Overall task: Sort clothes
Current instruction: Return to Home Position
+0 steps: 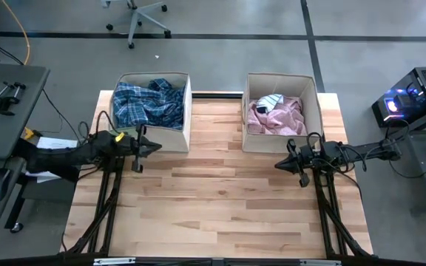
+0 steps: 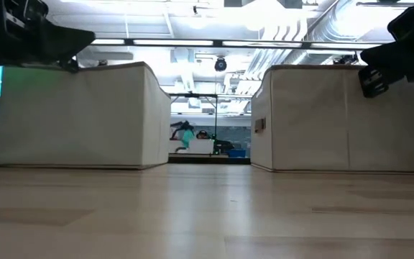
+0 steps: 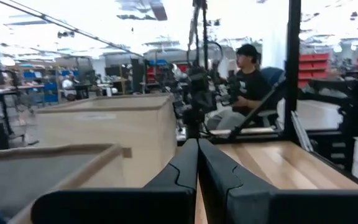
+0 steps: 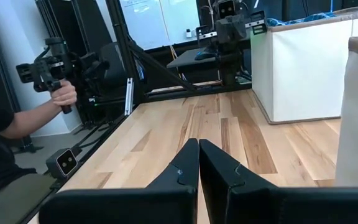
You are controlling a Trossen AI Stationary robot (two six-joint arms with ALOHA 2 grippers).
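Note:
A blue-white plaid shirt [image 1: 150,102] with a dark navy garment lies in the left beige box [image 1: 185,111]. A pale pink garment [image 1: 276,117] with a small white and dark piece on top lies in the right beige box [image 1: 246,111]. My left gripper [image 1: 158,148] is shut and empty, raised just in front of the left box. My right gripper [image 1: 278,164] is shut and empty, raised just in front of the right box. The two point toward each other across the table.
The two boxes stand side by side at the table's far edge. The wooden tabletop [image 1: 220,207] lies in front of them. A person sits beyond the table's right side [image 3: 247,87]; a hand holds a controller beyond its near edge.

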